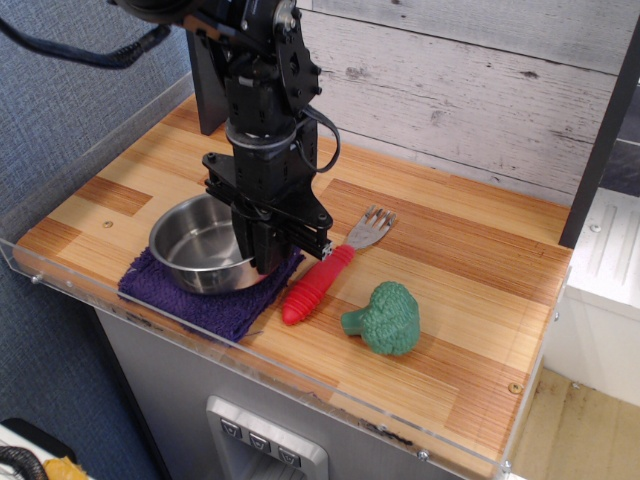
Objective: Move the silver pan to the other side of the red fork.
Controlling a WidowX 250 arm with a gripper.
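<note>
The silver pan (200, 243) is tilted over a purple cloth (190, 300) at the table's front left, its right side raised. My black gripper (262, 258) reaches down from above and is shut on the pan's right rim. The red fork (325, 272) lies on the wood just right of the pan, its red handle toward the front and its grey tines (372, 226) toward the back. The fingertips are partly hidden by the gripper body and the pan wall.
A green broccoli toy (385, 318) lies right of the fork's handle. A clear plastic lip (300, 385) runs along the table's front and right edges. A grey plank wall (450, 90) stands behind. A dark frame post (208, 90) is at the back left.
</note>
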